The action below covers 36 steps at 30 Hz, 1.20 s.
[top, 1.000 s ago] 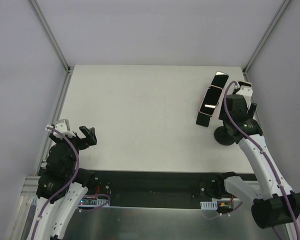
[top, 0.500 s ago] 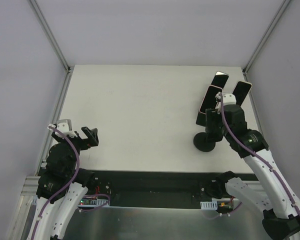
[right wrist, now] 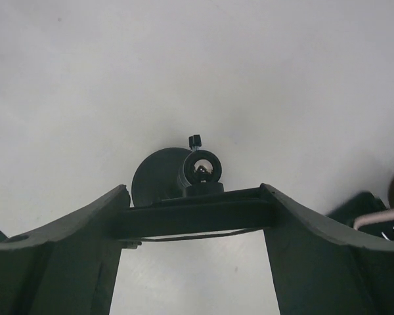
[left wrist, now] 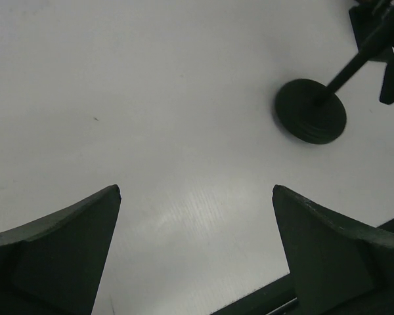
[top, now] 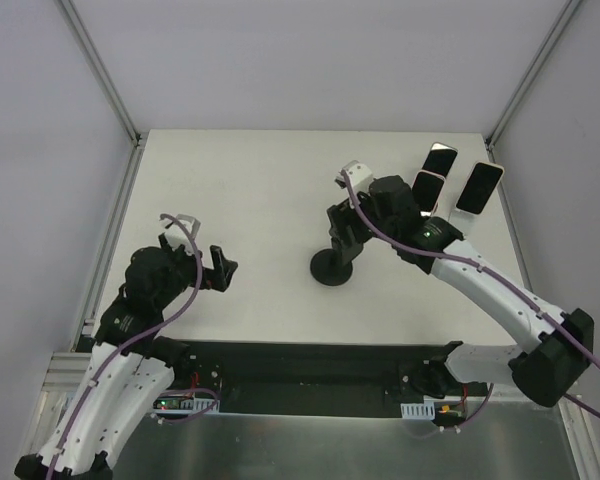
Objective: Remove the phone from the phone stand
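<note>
left gripper (left wrist: 196, 190): open | right gripper (right wrist: 194, 197): clamped on phone (right wrist: 197, 216), seemingly, atop phone stand (right wrist: 154, 178)

Soft, even overhead light keeps the top view bright and sharp; the table (top: 260, 200) shows no glare and only faint shadows. Both wrist views are dimmer and grey, darkening toward the corners. Close to the lens, the fingers (right wrist: 52, 262) and phone (right wrist: 197, 213) are near-black, slightly soft silhouettes.
</note>
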Tool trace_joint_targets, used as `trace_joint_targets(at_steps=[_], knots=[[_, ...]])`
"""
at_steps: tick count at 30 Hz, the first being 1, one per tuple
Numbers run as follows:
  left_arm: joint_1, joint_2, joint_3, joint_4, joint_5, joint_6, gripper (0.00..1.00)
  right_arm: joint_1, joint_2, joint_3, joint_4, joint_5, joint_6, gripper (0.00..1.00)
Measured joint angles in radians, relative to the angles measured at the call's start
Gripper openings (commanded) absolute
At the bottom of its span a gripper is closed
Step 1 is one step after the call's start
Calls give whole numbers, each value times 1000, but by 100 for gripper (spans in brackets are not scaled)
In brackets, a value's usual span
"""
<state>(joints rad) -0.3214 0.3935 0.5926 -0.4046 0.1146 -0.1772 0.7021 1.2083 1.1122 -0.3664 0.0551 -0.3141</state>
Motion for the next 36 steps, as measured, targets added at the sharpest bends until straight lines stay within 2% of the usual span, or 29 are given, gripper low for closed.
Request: trace_joint_targets(at_steps=[8, 16, 25, 31, 36], knots=[[-12, 309, 23, 159, 213, 41, 99, 9, 155, 55, 160, -214, -51, 1], [-121, 578, 66, 425, 286, 48, 99, 16, 186, 55, 208, -372, -97, 1], [-151, 754, -49, 849, 411, 36, 97, 34, 191, 56, 203, -442, -156, 1], [-151, 831, -93, 965, 460, 42, 86, 39, 190, 56, 192, -454, -185, 1], [-153, 903, -99, 1040, 468, 40, 83, 48, 190, 56, 189, -456, -201, 1]])
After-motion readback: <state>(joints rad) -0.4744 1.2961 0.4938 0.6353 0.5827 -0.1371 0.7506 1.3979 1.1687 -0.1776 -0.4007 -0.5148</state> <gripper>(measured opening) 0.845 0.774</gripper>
